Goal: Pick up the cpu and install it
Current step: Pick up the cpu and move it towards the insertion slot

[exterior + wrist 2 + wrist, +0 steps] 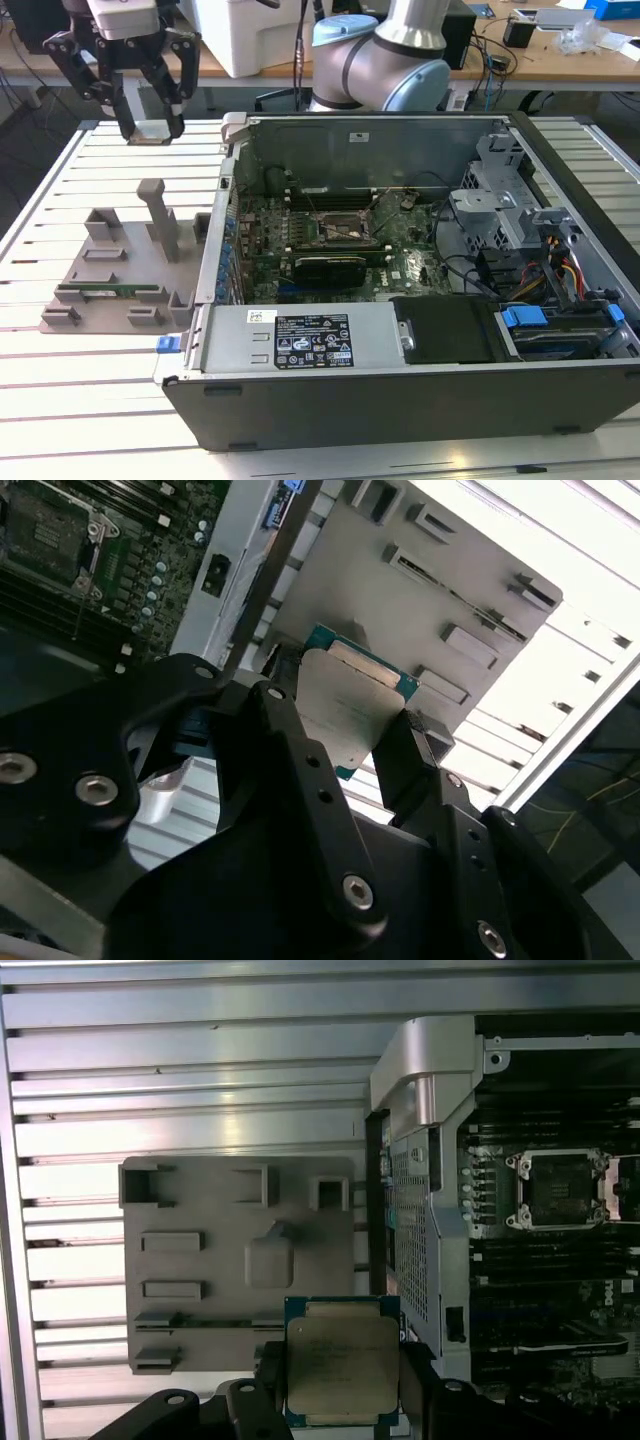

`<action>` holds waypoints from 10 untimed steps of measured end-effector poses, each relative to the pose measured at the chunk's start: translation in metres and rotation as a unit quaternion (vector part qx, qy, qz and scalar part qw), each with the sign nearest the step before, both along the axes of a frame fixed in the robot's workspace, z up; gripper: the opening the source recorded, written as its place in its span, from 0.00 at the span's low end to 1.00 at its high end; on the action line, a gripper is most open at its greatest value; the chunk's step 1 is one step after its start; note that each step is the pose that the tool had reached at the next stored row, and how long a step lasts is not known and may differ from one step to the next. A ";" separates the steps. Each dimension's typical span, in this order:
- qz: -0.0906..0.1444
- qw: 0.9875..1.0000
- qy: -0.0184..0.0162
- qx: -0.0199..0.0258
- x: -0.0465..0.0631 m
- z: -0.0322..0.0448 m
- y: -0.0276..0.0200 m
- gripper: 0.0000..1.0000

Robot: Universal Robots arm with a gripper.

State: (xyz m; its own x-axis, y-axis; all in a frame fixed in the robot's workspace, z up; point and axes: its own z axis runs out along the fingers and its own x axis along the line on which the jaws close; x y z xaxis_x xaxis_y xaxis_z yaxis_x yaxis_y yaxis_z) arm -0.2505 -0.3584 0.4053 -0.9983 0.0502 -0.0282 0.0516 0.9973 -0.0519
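Observation:
My gripper (pixel 151 128) hangs high above the slatted table at the exterior view's left, shut on the cpu (pixel 152 134), a small flat silvery square held level between the black fingers. Both wrist views show the cpu (pixel 342 1365) (pixel 350 705) up close: a pale metal top on a green rim, clamped on two opposite edges. It floats over the grey holder plate (pixel 240 1260), apart from it. The open motherboard socket (pixel 345 228) (pixel 557 1190) lies inside the computer case (pixel 420 410), off to the exterior view's right of the gripper.
The grey holder plate (pixel 120 275) has an upright post (pixel 158 215) and several raised blocks below the gripper. The case's raised side wall (pixel 225 200) stands between the plate and the motherboard. Drive cages and cables (pixel 540 250) fill the case's right end.

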 end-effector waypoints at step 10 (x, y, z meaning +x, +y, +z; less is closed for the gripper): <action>0.000 1.000 0.000 0.000 0.030 0.0000 0.0000 0.54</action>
